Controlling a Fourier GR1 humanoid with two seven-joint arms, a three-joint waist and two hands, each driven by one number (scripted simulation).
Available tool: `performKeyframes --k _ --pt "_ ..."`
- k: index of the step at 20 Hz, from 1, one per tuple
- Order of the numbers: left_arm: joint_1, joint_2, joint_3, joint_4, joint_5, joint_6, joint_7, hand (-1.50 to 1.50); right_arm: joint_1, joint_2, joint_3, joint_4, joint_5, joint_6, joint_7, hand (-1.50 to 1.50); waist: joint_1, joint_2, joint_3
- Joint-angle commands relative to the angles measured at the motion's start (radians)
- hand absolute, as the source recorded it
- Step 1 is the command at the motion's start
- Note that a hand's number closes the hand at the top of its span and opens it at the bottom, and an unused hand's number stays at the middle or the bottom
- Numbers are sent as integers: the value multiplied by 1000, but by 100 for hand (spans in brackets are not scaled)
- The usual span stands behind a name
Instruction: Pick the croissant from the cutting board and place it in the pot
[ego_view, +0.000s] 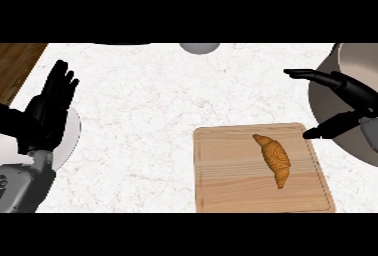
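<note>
The croissant lies on the wooden cutting board, on the board's right half, its length running from upper left to lower right. It sits below and to the left of the right robot hand, apart from it, with bare board between the croissant's upper tip and the nearest fingertip.

The right robot hand is spread open: its fingers stretch out toward the left, and its thumb points down-left, its tip over the board's upper right corner. This hand shows in front of the pot, whose grey wall fills the right edge of the view, so the pot lies behind and to the right of the hand.

The left robot hand rests open, fingers up, at the left edge of the white marbled worktop, well apart from board and croissant.
</note>
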Motion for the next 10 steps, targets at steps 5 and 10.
performKeyframes --k 5,10 --pt "35 20 37 -31 17 -22 12 0 -80 -111 230 -110 211 161 103 -150 -10 -12 -3" --pt "49 13 28 -51 -24 10 21 0 -90 -111 352 -261 325 191 246 -150 -29 -17 -3"
